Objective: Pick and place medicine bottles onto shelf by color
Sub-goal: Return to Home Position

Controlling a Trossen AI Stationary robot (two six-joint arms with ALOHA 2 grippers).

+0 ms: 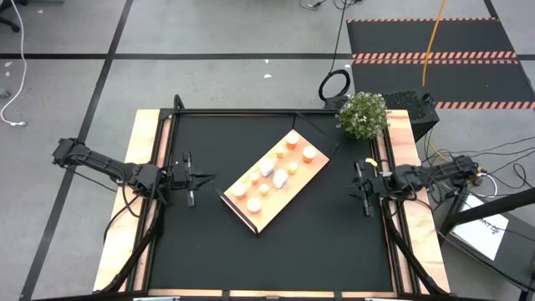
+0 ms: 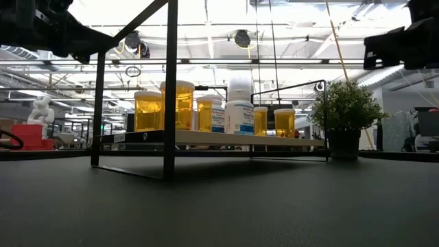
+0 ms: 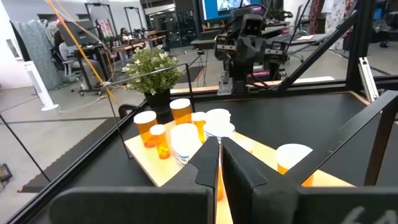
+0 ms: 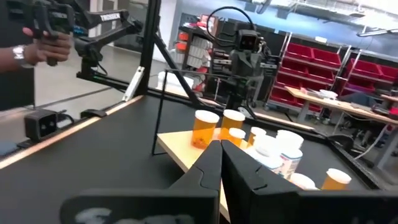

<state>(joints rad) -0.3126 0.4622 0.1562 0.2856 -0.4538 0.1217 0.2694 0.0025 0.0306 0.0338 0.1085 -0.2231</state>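
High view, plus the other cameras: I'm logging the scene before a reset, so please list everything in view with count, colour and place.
medicine bottles: about ten, orange with white caps plus some all white, standing on the shelf
shelf: one, light wood, lying diagonally at the mat's middle
mat: one, black, covering the tabletop
plant: one, green in a dark pot, far right corner of the table
person's hand: one, beyond the table, gripping a dark device
left tool: one, dark, shut and empty, at the table's left edge
right tool: one, dark, shut and empty, at the table's right edge
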